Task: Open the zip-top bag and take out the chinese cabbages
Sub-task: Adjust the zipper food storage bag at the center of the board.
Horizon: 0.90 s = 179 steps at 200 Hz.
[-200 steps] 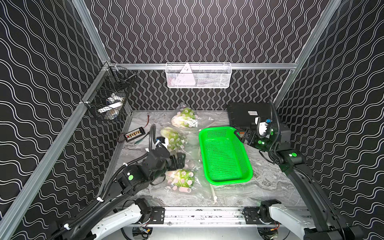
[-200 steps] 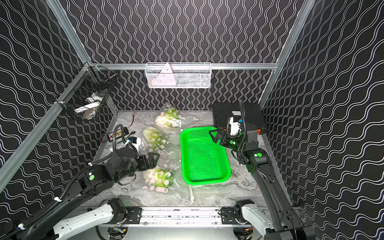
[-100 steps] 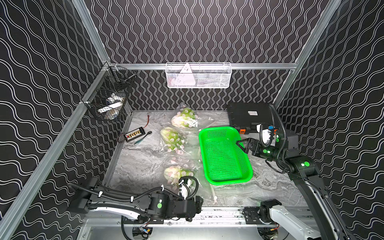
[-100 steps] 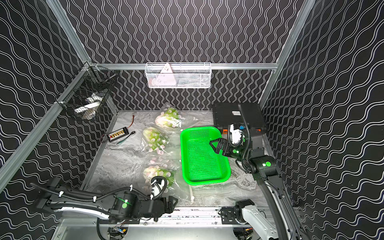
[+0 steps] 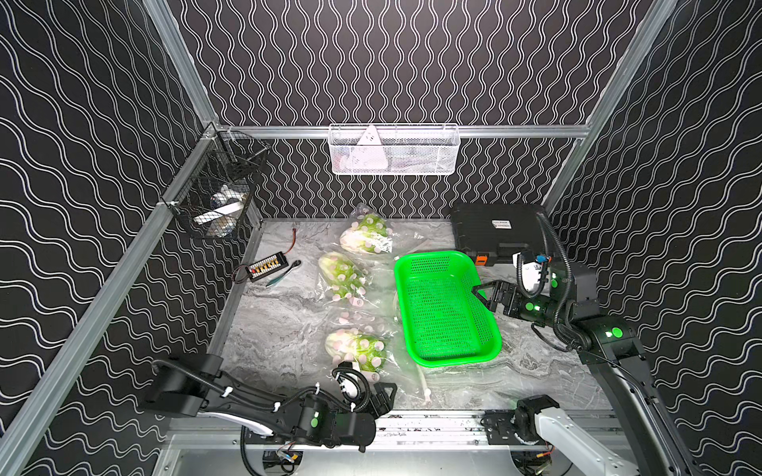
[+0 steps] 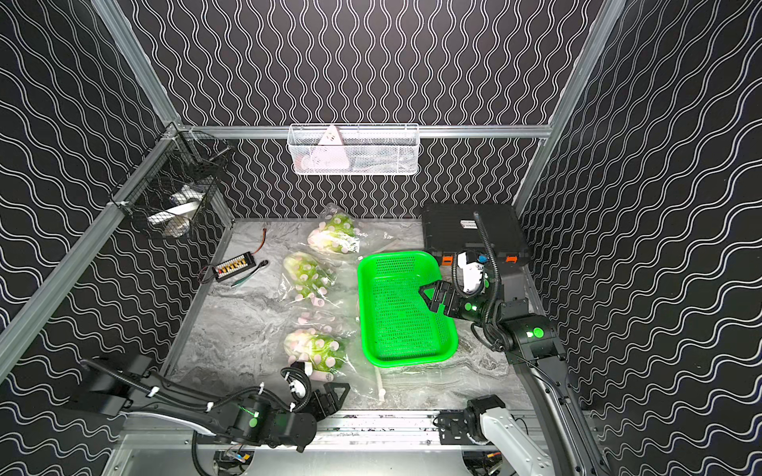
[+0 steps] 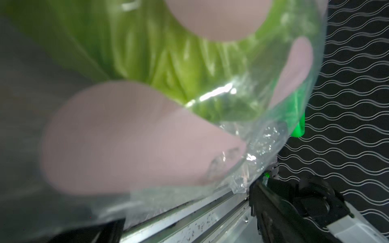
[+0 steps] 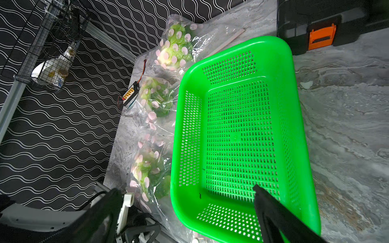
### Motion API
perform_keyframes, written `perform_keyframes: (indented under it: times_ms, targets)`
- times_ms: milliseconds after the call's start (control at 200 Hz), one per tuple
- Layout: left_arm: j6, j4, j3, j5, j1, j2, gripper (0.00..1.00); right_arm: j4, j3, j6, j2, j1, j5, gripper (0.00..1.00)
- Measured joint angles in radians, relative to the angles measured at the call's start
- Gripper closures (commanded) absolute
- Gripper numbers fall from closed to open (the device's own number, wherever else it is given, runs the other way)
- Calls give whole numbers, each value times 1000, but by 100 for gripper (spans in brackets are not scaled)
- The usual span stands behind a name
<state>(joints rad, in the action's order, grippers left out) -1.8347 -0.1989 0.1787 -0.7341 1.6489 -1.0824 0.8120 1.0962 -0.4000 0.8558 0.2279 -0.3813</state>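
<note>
With the right claw (image 5: 483,296) open over the basket's (image 5: 453,360) 3 o'clock rim and the left claw (image 5: 385,397), state indeterminate, at 6 o'clock of the nearest bagged cabbage (image 5: 356,348), pinch film at the zip (image 5: 422,383), not leaves.

bagged chinese cabbages (image 6: 307,275) beside green basket (image 6: 360,313)

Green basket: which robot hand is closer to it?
Right. The right hand is at the green basket's rim; the left hand sits apart, off its front corner.
</note>
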Motion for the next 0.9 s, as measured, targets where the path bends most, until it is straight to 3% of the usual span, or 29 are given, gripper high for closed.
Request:
perform_keyframes:
  times_ms: [280,335,515,620,756,896]
  targets:
    - [-25,-442,-13,-16,-80,-294,27,2,-27,8,19,44,35,2]
    - [-25,-530,-16,-7,-111,-352,39,3,-29,11,24,55,49,2]
    - [-22,-736,-31,38,-191,-500,99,4,-30,24,35,91,80,2]
    - [-2,-793,-43,87,-245,-504,100,4,-30,31,35,109,89,3]
    - [14,-652,-55,145,-298,-298,100,3,-34,45,39,132,96,5]
    - [119,-42,155,137,-327,125,100,-35,-61,61,51,163,95,8]
